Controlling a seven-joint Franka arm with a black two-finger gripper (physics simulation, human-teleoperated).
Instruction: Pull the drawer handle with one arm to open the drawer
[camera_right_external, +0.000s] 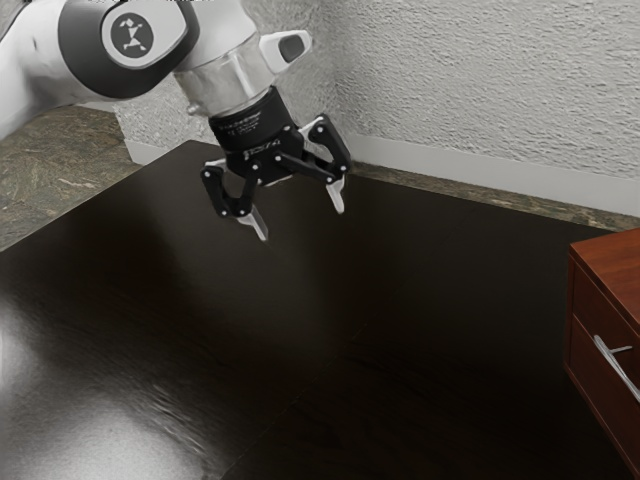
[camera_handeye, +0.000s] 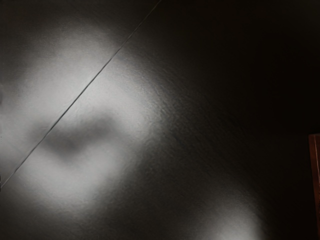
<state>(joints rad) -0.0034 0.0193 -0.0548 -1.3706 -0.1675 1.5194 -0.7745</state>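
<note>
- Glossy dark bench (camera_right_external: 150, 400) lies closest to me, catching a pale sheen, with a thin seam (camera_handeye: 85, 90) running slantwise across its top.
- Above the bench's far half the arm (camera_right_external: 130, 40) reaches in from the exterior view's left, and its black fingers (camera_right_external: 255, 218) hang in the air, spread wide and holding nothing, tips pointing down at the bench.
- Over at the exterior view's right edge stands a reddish wooden cabinet (camera_right_external: 600, 290); a sliver of it also shows in the wrist view (camera_handeye: 314, 185).
- Its drawer (camera_right_external: 595, 375) looks shut, the front flush with the cabinet face as far as I can tell.
- On that front sits the metal handle (camera_right_external: 617, 362), a slim bar lying level along the drawer face.
- What matters for the reach: the handle is well apart from the fingers, off toward the exterior view's right and lower down, so I judge the hand must travel that way, drop, and straddle the bar across its length.
- Behind it all is a rough pale wall (camera_right_external: 480, 80).
</note>
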